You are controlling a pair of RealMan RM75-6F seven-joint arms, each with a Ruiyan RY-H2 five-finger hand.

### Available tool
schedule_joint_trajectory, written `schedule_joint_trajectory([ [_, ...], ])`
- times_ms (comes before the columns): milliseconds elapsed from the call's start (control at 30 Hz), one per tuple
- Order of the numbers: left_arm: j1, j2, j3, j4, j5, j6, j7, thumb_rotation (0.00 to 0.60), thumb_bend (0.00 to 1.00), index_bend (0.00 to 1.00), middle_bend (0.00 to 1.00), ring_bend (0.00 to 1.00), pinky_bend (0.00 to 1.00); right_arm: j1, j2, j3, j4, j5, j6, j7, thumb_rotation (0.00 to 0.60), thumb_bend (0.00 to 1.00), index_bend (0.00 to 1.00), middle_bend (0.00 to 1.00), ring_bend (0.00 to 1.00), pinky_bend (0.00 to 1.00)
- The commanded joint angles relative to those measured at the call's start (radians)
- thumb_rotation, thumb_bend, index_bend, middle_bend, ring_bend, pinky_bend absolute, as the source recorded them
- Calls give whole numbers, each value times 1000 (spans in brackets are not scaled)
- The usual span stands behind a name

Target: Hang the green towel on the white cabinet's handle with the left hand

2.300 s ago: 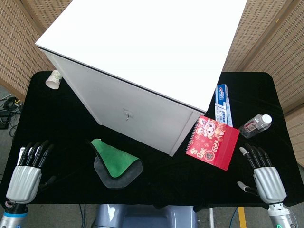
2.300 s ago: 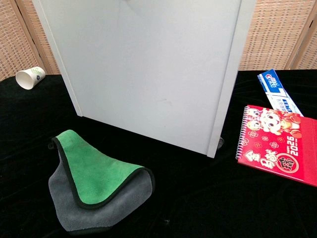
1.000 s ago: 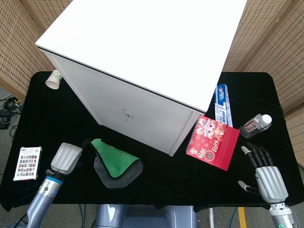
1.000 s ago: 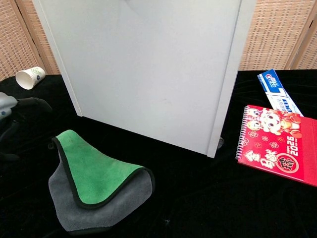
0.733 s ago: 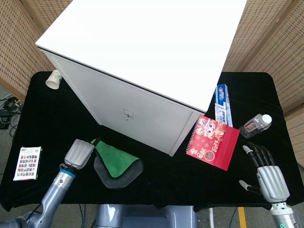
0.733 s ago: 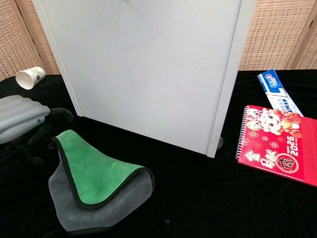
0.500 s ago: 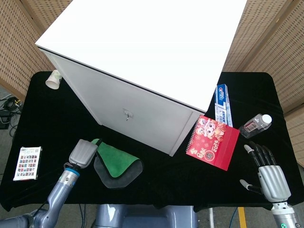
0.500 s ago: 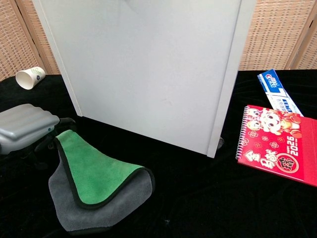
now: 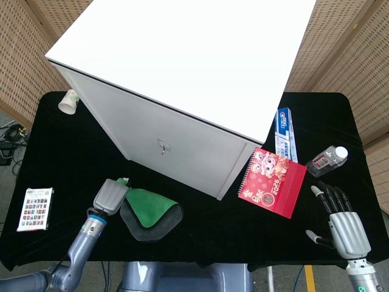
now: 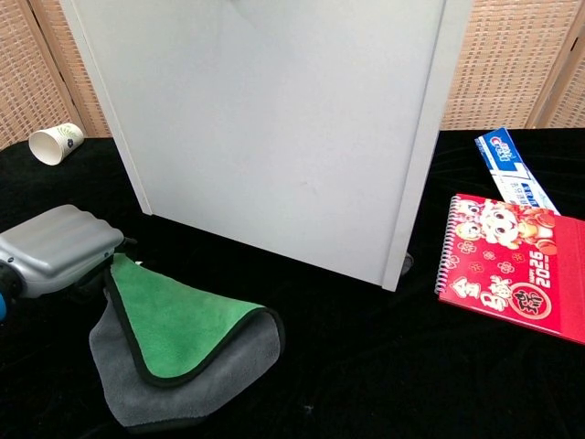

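- Left hand [image 9: 110, 196] is parked right at the upper-left corner of the green towel [image 9: 151, 208], back of the hand up. Fingers are hidden underneath in both views, so I honestly can't tell if I've got any cloth pinched yet or how far they're spread.
- Right hand [image 9: 343, 226] is just sitting off on the far side of the table [image 9: 73, 146], fingers apart, holding nothing.
- Towel's lying folded on the black table in front of the white cabinet [image 9: 182, 79], green face up, grey backing poking out along the lower edge. From the chest view it looks like thick plush microfibre.
- My read on handling: soft, floppy, light. Nothing to break, but it'll droop and unfold the second it comes off the table, and it could drag on that black cloth.
- Best spot to grab is probably that raised corner by my hand, pinching through both layers so the fold doesn't slide apart.
- The handle [image 9: 161, 146] is a tiny thing on the cabinet front, up and to the right of the towel. Small target, so I'd want plenty of slack hanging below the pinch to drape over it.
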Motion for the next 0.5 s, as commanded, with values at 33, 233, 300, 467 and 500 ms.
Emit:
schedule_joint_trajectory([
  [33, 0, -27, 19, 45, 37, 29, -32, 600, 664, 520, 760, 724, 625, -1, 1, 1, 1, 0, 2, 2, 600, 150, 0, 0, 0, 0],
  [233, 5, 3, 44, 44, 151, 125, -93, 600, 706, 619, 772, 735, 625, -2, 7, 4, -1, 1, 10, 18, 600, 150, 0, 0, 0, 0],
  [300, 7, 32, 55, 17, 201, 163, -109, 600, 706, 677, 775, 739, 625, -2, 8, 4, -2, 0, 10, 19, 600, 150, 0, 0, 0, 0],
  [467, 6, 107, 88, -58, 347, 259, -111, 600, 706, 775, 777, 740, 625, -4, 9, 2, -5, -5, 14, 18, 600, 150, 0, 0, 0, 0],
  [500, 4, 121, 95, -70, 378, 276, -107, 600, 706, 791, 777, 740, 625, -4, 9, 2, -6, -5, 15, 17, 600, 150, 0, 0, 0, 0],
])
